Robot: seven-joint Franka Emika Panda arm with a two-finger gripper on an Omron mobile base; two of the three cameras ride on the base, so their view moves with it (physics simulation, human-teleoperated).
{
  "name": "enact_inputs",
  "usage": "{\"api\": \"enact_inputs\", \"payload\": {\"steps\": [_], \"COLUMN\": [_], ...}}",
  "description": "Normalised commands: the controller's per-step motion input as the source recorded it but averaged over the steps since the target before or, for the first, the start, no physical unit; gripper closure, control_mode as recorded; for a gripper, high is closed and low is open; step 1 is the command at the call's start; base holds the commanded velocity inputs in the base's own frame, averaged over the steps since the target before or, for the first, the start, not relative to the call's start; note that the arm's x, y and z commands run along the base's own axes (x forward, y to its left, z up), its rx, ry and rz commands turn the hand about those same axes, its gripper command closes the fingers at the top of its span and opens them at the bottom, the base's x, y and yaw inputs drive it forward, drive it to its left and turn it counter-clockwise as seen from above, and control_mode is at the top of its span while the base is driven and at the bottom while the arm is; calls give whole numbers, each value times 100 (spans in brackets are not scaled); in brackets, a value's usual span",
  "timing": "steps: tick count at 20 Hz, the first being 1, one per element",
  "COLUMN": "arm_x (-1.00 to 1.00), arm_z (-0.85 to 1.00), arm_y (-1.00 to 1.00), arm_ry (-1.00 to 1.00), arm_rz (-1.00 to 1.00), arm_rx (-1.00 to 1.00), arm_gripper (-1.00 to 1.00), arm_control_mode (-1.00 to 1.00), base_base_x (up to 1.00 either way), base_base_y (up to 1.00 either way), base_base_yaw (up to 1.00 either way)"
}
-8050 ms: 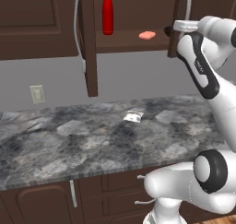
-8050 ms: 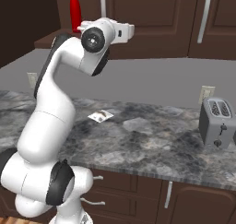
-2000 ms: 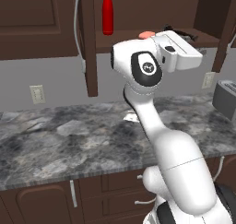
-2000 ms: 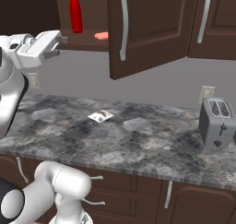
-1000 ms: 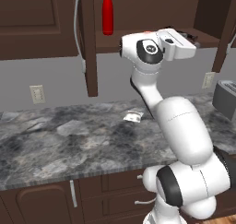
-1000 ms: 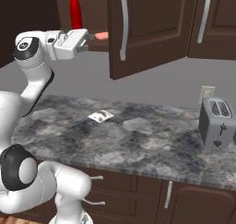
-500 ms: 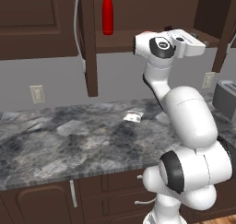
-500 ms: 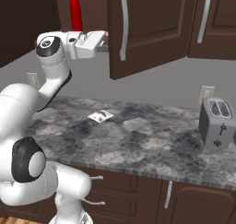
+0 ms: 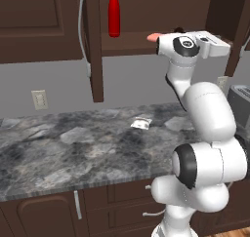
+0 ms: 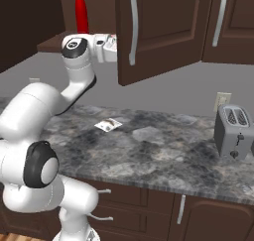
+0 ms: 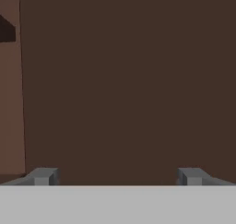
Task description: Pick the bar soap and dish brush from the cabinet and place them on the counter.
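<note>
1. Up at the open cabinet [image 9: 93,41], the white arm is raised so its hand sits level with the shelf, the gripper [image 11: 117,176] facing a flat dark brown wooden surface.
2. The 2 fingertips [image 11: 44,176] stand far apart at the bottom of the hand view, spread wide with nothing between them.
3. The bar soap [image 9: 153,36] lies flat on the shelf, a salmon-pink sliver showing just left of the robot's wrist in the left base view.
4. I cannot make out the dish brush behind the arm and the door.
5. A tall red bottle [image 9: 114,12] stands upright on the same shelf, well to the left of the soap.
6. The cabinet's right door [image 10: 154,27] hangs open with its long curved silver handle [image 10: 132,24] toward the room; in the right base view the hand sits just left of that door's edge.
7. Below, the counter [image 10: 163,153] carries a small whitish-grey packet [image 9: 142,123] near the back wall, roughly under the shelf.
8. A silver toaster [image 10: 235,131] stands at the far right end of the counter, by a wall outlet [image 10: 221,101].
9. Another outlet [image 9: 38,99] is on the wall to the left, under the closed upper door.
</note>
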Motion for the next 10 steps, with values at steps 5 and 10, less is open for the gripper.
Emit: {"api": "enact_inputs", "payload": {"steps": [5,10], "arm_x": [-20,-18], "arm_z": [0,0], "arm_y": [-79,-77], "arm_ry": [0,0], "arm_rz": [-10,-13], "arm_rx": [2,2], "arm_gripper": [-100,-100], "arm_control_mode": [-100,-100], "base_base_x": [0,0], "base_base_y": [0,0], "base_base_yaw": [0,0]}}
